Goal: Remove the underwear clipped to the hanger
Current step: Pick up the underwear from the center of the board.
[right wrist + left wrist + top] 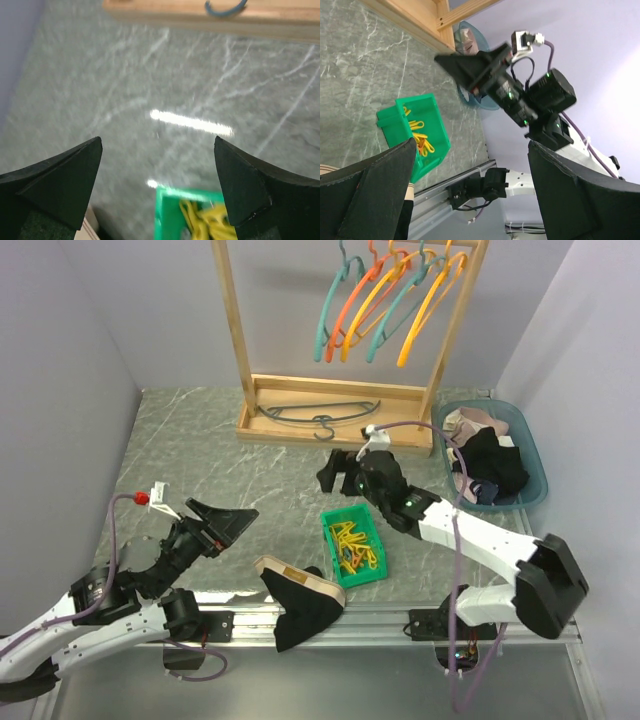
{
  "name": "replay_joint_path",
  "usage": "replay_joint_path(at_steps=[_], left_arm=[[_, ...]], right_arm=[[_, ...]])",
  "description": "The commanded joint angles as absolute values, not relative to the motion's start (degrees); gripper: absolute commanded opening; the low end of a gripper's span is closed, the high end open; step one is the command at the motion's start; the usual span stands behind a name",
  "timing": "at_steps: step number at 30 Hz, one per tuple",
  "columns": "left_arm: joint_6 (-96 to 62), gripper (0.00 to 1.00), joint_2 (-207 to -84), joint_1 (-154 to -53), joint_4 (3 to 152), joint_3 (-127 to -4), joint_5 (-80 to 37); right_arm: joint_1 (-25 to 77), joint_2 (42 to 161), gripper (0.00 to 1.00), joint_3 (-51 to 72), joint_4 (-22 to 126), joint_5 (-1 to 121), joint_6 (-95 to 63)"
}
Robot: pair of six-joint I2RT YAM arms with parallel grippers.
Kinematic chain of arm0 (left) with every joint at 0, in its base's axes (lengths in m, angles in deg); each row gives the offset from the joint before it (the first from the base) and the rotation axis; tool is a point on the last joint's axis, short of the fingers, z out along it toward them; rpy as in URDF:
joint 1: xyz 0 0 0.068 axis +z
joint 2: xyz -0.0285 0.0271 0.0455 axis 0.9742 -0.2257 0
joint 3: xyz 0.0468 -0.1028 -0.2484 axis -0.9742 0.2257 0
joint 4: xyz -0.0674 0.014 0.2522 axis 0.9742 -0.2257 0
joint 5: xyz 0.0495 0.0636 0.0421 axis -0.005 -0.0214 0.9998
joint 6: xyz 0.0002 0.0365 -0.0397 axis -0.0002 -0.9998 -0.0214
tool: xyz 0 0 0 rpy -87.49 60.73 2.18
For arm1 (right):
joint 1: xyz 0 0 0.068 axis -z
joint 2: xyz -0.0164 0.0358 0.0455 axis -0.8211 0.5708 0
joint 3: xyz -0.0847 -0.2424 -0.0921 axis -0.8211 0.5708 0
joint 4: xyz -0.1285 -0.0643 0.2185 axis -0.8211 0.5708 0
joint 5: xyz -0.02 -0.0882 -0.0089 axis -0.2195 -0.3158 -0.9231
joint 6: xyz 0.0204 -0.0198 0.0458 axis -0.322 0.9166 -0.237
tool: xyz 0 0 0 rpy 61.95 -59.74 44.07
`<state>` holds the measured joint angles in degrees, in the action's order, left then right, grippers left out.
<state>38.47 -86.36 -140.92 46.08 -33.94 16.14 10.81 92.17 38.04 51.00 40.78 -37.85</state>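
Underwear (pixel 492 462) heaped in the basket (pixel 528 440); separate pieces indistinguishable.

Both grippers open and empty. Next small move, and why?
Probably swing the right gripper down to the black underwear draped over the table's near edge. That gripper hovers open and empty by the green bin, and the blue basket holding the other garments is on that gripper's side.
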Motion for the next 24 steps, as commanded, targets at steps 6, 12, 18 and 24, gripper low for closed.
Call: replay_joint_path(at_steps=[6,12,18,24], left_arm=[[39.4,0.99,-85.6,-140.9,44.1,-33.7,15.1],[38.4,0.99,-83.1,-141.0,41.5,-35.1,17.4],[38.0,1.0,-81.5,-140.9,39.6,-36.3,19.0],[38.6,0.99,-81.2,-140.9,38.1,-36.8,19.6]], right_arm=[[14.4,100.8,0.82,33.7,30.5,62.1,-47.5],[0.1,100.1,0.87,31.9,49.9,70.5,-24.6],[-13.5,97.2,0.96,39.0,58.8,58.7,-24.8],[-23.4,103.2,1.0,38.8,63.2,47.7,-28.8]])
